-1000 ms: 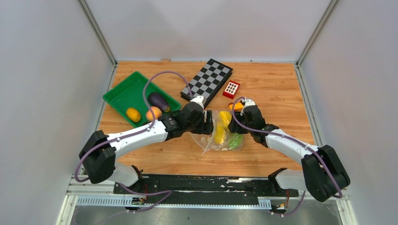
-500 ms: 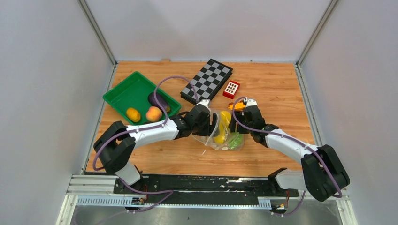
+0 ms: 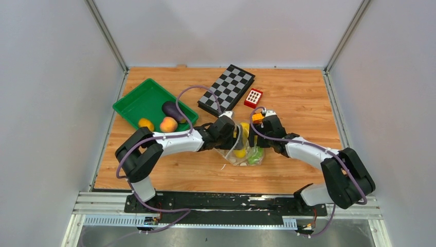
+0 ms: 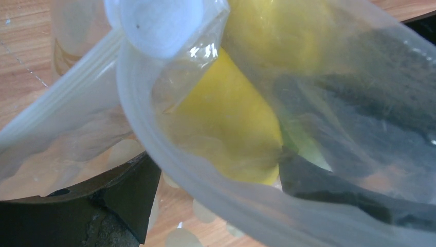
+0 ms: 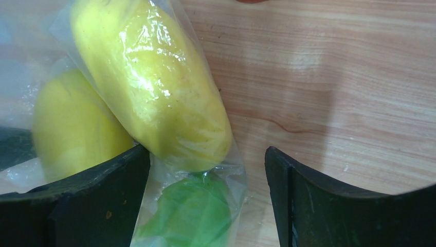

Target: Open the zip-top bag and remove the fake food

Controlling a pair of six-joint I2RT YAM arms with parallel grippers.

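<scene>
The zip-top bag (image 3: pixel 241 153) lies crumpled at the middle of the wooden table (image 3: pixel 303 103), squeezed between the two claws, with the left claw (image 3: pixel 232 137) at its nine o'clock and the right claw (image 5: pixel 206 154) at its three o'clock. The right wrist view shows that claw's jaws wide apart with mostly bag between them. The bag's edge bulges into the gap and lies against the nine o'clock finger, but nothing is pinched. The left claw is harder to read. Bag film and the white zip strip drape across its camera, but one dark finger (image 4: pixel 103 206) shows at seven o'clock and the other through the film at four o'clock, so I can tell that it is wide open and does not grip the film. Through the plastic show a long yellow piece (image 5: pixel 149 77), a rounder yellow piece (image 5: pixel 72 128) and a green piece (image 5: pixel 190 216), the last cut off by the frame edge. At ten o'clock from the bag a green tray (image 3: pixel 134 98) holds a purple eggplant (image 3: pixel 172 109), a peach (image 3: pixel 168 124) and an orange-yellow piece (image 3: pixel 146 124). A chessboard (image 3: pixel 226 88) sits at twelve o'clock and a red block with white squares (image 3: pixel 253 97) at one o'clock. A small orange thing (image 3: pixel 258 117) at the right wrist is too hidden to name.
</scene>
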